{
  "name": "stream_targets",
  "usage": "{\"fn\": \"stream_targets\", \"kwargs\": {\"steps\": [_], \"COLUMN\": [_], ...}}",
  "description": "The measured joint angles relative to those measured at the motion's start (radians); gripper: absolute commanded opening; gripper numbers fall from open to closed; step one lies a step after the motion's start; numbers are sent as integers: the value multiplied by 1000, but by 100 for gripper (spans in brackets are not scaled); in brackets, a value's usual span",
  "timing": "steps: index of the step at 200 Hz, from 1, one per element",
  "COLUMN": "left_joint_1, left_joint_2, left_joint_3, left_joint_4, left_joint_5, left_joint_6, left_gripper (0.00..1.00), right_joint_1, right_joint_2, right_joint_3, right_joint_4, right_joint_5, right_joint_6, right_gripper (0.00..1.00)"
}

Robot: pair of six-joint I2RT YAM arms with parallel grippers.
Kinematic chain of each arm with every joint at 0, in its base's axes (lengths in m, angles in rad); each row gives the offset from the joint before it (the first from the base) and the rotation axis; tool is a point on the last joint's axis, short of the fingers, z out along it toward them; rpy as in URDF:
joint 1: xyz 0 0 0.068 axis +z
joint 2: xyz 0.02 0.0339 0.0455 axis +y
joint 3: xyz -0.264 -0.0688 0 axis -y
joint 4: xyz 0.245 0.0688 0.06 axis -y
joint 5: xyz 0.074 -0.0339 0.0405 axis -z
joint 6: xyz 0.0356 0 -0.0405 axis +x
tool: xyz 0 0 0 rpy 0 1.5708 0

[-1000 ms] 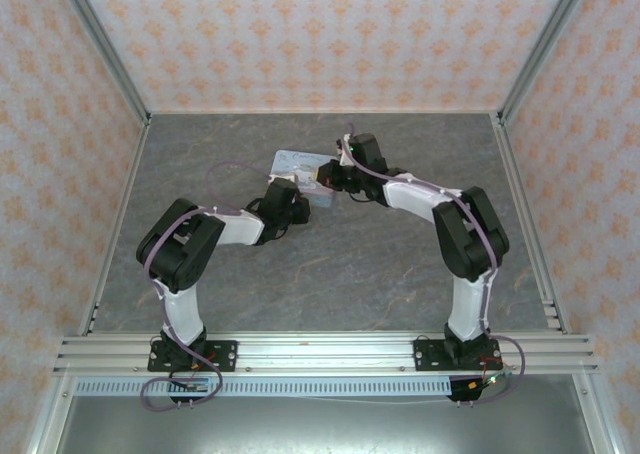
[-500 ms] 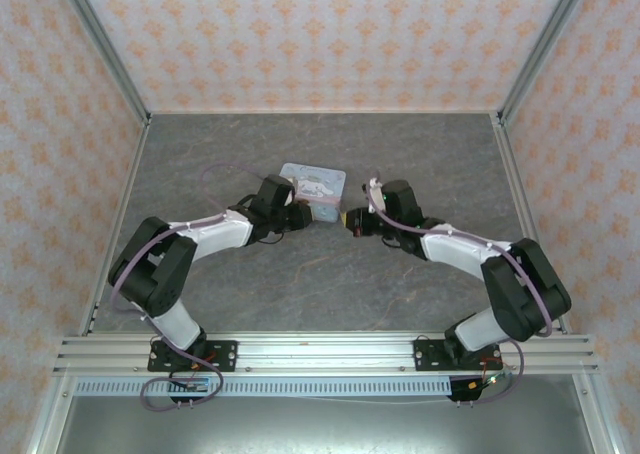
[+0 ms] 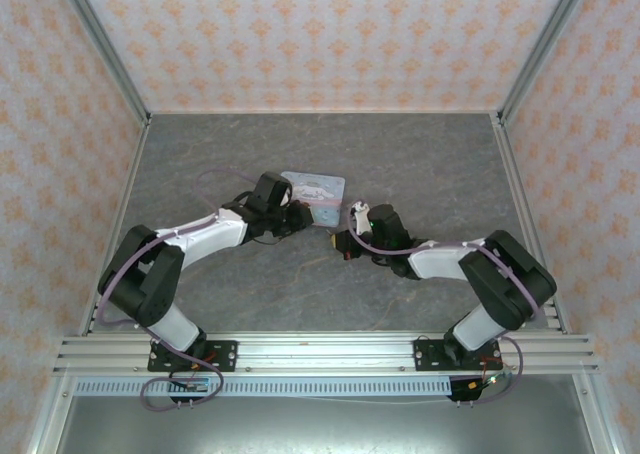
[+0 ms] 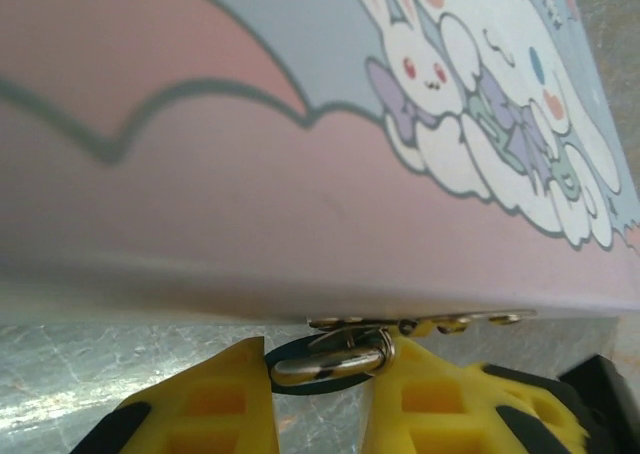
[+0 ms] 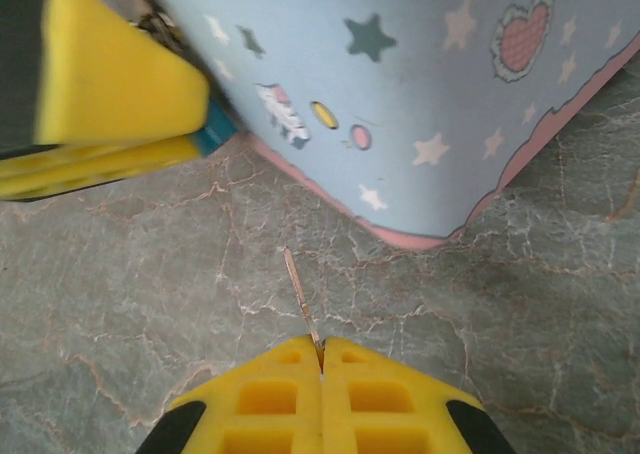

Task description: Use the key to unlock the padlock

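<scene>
The right end effector point(image 5: 320, 359), pinching the key point(image 5: 300, 294), is coming round to the front of the box point(image 5: 420, 104), while the left end effector point(image 4: 320, 374) is squeezing the padlock point(image 4: 325, 364) hanging there, so unlocking is waiting.

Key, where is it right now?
In the right wrist view, the key sticks out from the shut right gripper, pointing toward the tin box. The padlock is up-left of it there, pinched by the left gripper.
</scene>
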Motion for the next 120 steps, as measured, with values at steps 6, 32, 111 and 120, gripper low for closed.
{"fn": "stream_targets", "kwargs": {"steps": [6, 32, 111, 120], "left_joint_1": [0, 0, 0, 0], "left_joint_2": [-3, -7, -7, -7], "left_joint_3": [0, 0, 0, 0], "left_joint_4": [-2, -6, -10, -13], "left_joint_5": [4, 16, 35, 35], "left_joint_6": [-5, -26, -53, -53], "left_gripper": [15, 15, 15, 15], "right_joint_1": [0, 3, 26, 26], "right_joint_2": [13, 49, 81, 82], "right_joint_3": [0, 0, 6, 8], "right_joint_4": [18, 65, 114, 114], "right_joint_5": [-1, -8, -20, -23], "right_joint_6": [4, 17, 17, 17], "right_gripper": [0, 0, 0, 0]}}
